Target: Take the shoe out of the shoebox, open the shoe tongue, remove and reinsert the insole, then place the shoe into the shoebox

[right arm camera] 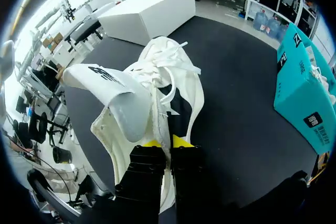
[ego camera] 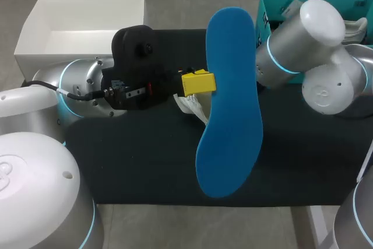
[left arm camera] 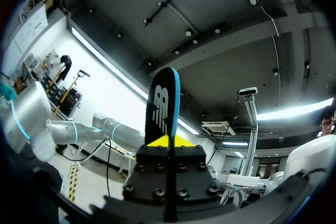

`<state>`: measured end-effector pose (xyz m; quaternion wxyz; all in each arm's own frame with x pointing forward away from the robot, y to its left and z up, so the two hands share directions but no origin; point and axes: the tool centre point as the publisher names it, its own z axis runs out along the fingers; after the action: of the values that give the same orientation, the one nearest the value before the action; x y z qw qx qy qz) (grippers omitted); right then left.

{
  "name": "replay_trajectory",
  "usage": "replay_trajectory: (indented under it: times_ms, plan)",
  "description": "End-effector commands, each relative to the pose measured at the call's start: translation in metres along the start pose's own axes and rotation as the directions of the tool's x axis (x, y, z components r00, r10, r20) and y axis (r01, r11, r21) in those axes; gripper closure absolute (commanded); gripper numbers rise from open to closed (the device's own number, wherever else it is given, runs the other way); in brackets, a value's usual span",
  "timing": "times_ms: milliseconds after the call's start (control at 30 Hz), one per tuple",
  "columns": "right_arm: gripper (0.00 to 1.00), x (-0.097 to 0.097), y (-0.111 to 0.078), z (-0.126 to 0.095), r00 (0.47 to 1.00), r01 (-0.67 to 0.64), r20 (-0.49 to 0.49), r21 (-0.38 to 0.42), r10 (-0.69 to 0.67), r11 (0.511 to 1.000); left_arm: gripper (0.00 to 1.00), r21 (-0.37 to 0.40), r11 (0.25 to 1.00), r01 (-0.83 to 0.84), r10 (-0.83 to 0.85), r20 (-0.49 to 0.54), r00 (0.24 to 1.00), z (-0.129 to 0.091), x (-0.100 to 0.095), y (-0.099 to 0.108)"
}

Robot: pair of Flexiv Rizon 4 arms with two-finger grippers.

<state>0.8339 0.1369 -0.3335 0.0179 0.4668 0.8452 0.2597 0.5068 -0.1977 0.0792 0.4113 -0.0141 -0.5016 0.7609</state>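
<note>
- Left arm [ego camera: 76, 86] first: silver-grey rounded links, glossy white domed caps, and a thin cyan light ring on the joint just behind the left tool [ego camera: 198, 81].
- The left tool itself has a chunky matte-black housing with a round lens, a small red spot on its side, and bright yellow block tips.
- A black cable [ego camera: 64, 91] runs along the arm, just behind the left tool.
- Up close from the wrist, the left tool's black base carries rows of dark screws below its yellow wedges.
- Right arm [ego camera: 309, 33], across from the left tool, has the same silver barrel, white caps and cyan ring.
- Right tool [right arm camera: 167, 142]: two blocky black fingers with yellow tips.
</note>
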Motion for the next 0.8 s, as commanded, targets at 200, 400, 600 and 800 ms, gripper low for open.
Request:
replay_trajectory:
  times_ms: [200,400,600,800]
  plan:
    - [1.0,-0.003,-0.003,0.004,0.839,-0.519,-0.045,-0.366,0.542,0.773,1.0,0.011,1.0,-0.001,0.0,0.055,0.998,0.015,0.003,0.001]
    - [1.0,-0.01,0.01,0.005,0.857,-0.501,-0.054,-0.323,0.513,0.803,1.0,0.011,1.0,-0.001,0.0,0.055,0.998,0.015,0.003,0.001]
    - [1.0,-0.009,0.013,0.013,0.871,-0.487,-0.081,-0.272,0.484,0.83,1.0,0.011,1.0,-0.001,0.0,0.055,0.998,0.015,0.003,0.001]
    - [1.0,-0.008,0.014,0.017,0.89,-0.456,-0.114,-0.23,0.441,0.86,1.0,0.011,1.0,-0.001,0.0,0.055,0.998,0.015,0.003,0.001]
